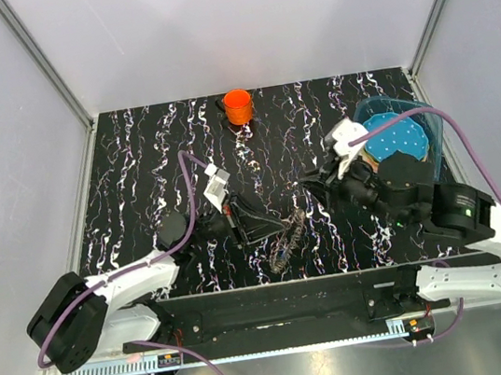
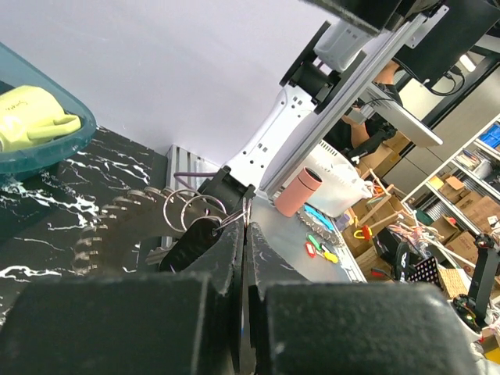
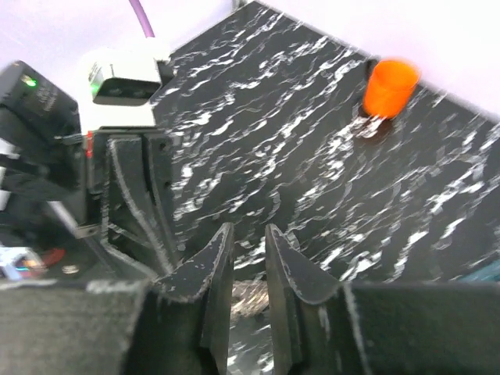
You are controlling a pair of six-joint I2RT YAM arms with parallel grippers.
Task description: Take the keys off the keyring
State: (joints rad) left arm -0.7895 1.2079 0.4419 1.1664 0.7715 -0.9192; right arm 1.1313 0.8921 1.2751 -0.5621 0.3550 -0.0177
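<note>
White links (image 1: 137, 280), black joints (image 1: 63, 324), purple cables (image 1: 191, 196); black tapered left hand (image 1: 280, 226), right hand (image 1: 308, 183).

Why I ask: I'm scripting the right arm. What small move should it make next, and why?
Probably ease the right gripper onto the keys and close its jaws on one. The left gripper is shut on the keyring, and the keys show through the open gap between the right jaws.

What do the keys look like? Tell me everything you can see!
The keys are many small, flat, grey metal pieces fanned like a toothed wheel on a shiny wire keyring. They hang above the front of the black marbled table, between both arms. The left claw is pinched shut on the keyring; the right claw hovers open close by.
</note>
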